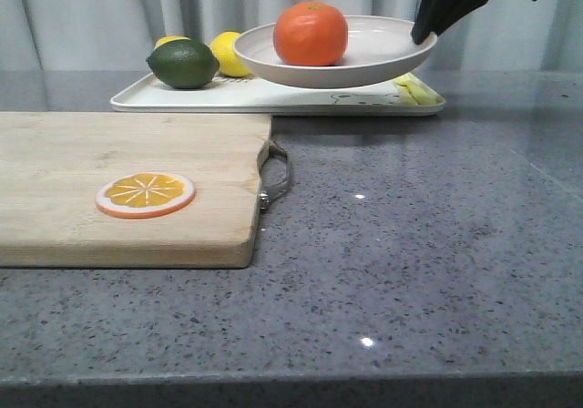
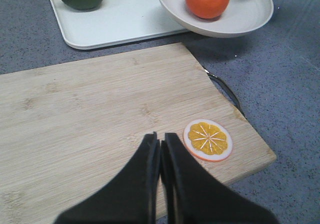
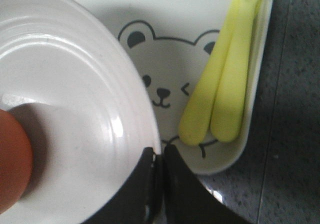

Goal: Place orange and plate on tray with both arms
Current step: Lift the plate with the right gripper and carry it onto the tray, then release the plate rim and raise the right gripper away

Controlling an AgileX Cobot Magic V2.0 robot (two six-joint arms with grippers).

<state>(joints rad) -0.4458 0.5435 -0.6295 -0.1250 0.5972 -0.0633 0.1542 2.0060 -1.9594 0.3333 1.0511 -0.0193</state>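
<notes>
The right gripper point(image 3: 159, 159) is pinching the stiff plate point(image 1: 383, 48) at its 3 o'clock rim, the loose orange point(image 1: 311, 33) likely rolling if tilted, while the left gripper point(image 2: 161, 146) is hovering clenched and empty.

The orange point(image 1: 311, 33) sits in the plate point(image 1: 383, 53), which is held off the surface above the tray point(image 1: 273, 100) at the back of the counter point(image 1: 419, 244). The right pincer point(image 1: 424, 33) clamps the plate's right rim. On the tray's left lie a lime point(image 1: 183, 64) and lemon point(image 1: 228, 53) (a second fruit peeks behind the lime). Nearer, left, a cutting board point(image 1: 127, 153) carries a fruit slice point(image 1: 146, 195).
</notes>
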